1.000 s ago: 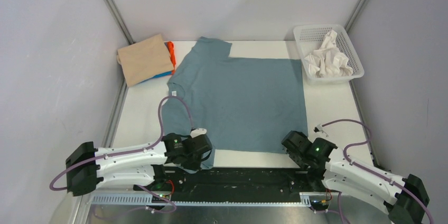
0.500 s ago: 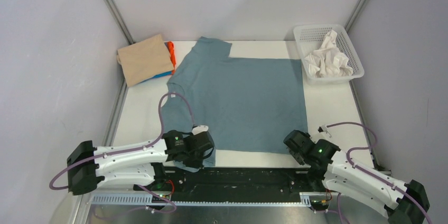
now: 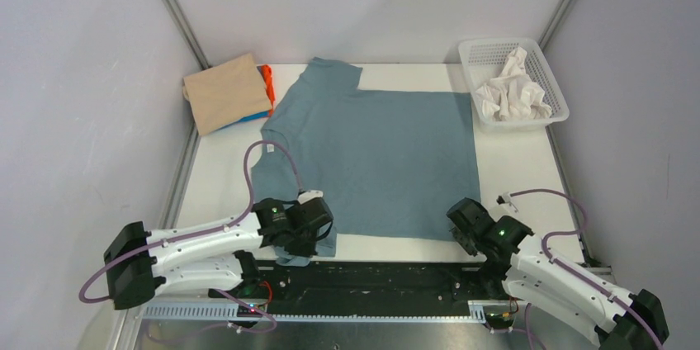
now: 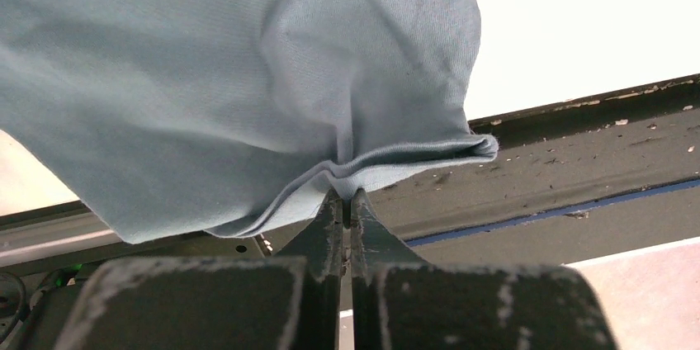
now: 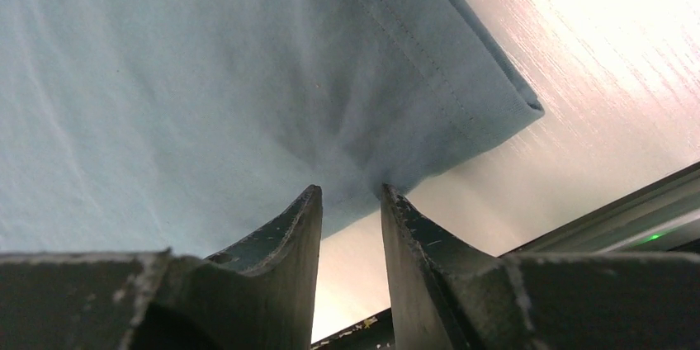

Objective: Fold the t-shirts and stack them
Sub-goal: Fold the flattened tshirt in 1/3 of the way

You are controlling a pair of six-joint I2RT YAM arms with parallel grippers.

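White mesh basket [image 3: 492, 52] at far right corner of table [image 3: 512, 160], crumpled white material [image 3: 512, 90] inside; black rail [image 3: 388, 271] along near edge.

The slate blue-grey t-shirt [image 3: 371, 156] lies spread flat on the table [image 3: 516, 160], neck to the left, hem to the right, one sleeve toward the far edge. Its white neck label [image 3: 270, 145] is visible. The near-left sleeve is bunched at the near table edge. At the far-left corner, a folded tan t-shirt [image 3: 224, 92] tops a stack. Edges of an orange t-shirt [image 3: 267, 79] and a bright blue t-shirt [image 3: 248, 116] protrude beneath.
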